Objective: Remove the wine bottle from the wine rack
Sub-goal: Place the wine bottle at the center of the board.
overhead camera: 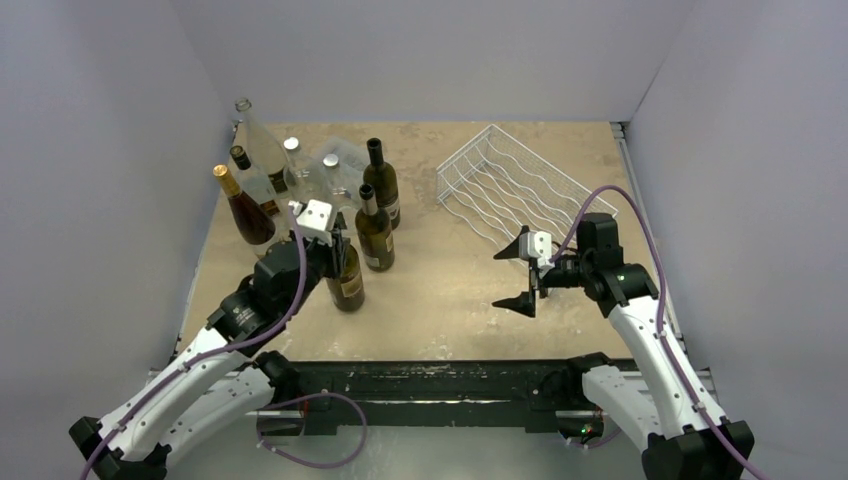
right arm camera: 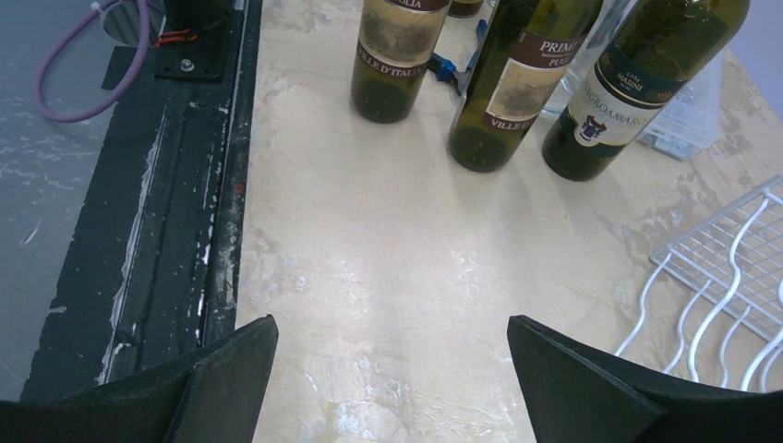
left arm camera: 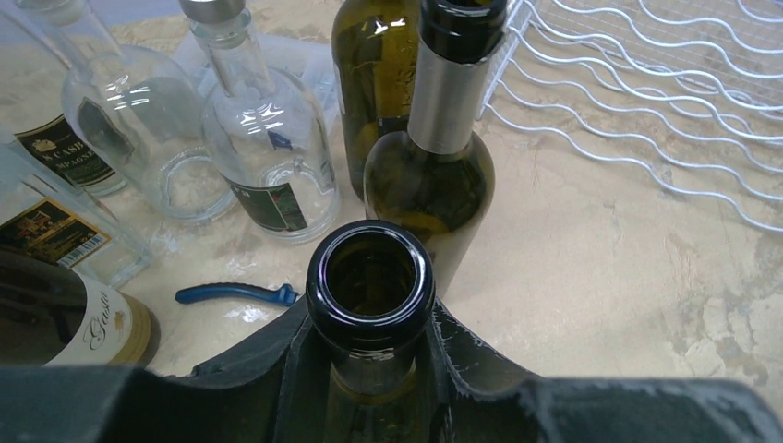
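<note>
Two arms from above: the left gripper (overhead camera: pixel 338 252) is clamped on the neck of an upright wine bottle (overhead camera: pixel 349 285), well apart from the rack (overhead camera: pixel 512 185) at the table's (overhead camera: pixel 440 300) far right. The right gripper (overhead camera: pixel 522 272) gapes wide, holding nothing. Left wrist: fingers (left arm camera: pixel 277 378) pinch the neck under the open mouth, near other bottles (left arm camera: pixel 429 175). Right wrist: fingers (right arm camera: pixel 212 378) spread over the table, rack corner at right.
</note>
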